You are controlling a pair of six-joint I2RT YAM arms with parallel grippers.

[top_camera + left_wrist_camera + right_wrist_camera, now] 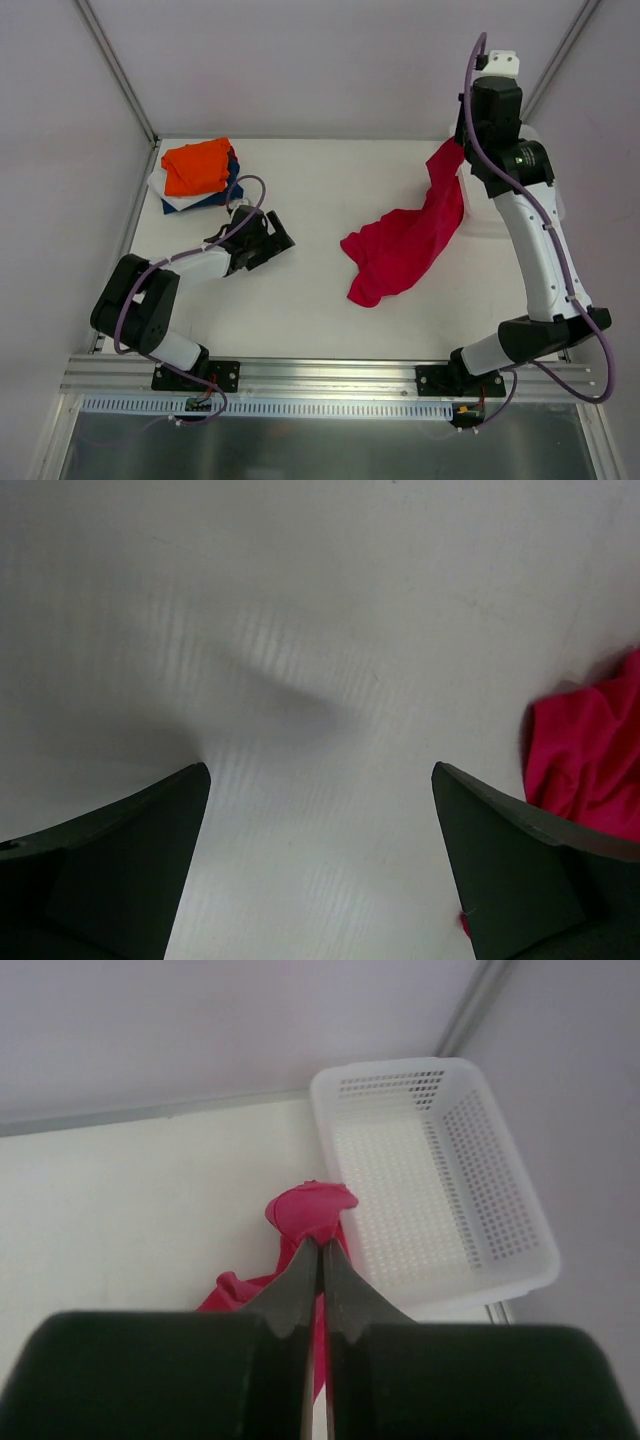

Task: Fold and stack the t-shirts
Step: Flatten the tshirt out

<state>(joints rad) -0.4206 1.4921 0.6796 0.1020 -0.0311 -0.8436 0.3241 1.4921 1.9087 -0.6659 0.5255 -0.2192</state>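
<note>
top external: overhead, whole tabletop [320,190]
left wrist: low, close over tabletop
right wrist: high, facing down
shared: crimson t-shirt [400,245]

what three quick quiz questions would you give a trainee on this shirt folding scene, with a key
1. True or false: the right gripper is shut on the red t-shirt.
2. Which colour lies on top of the folded stack? A orange, B white, C navy
3. Fill in: the left gripper has its jaws ____ and holds nothing.

Key: 1 true; 2 A; 3 open
</note>
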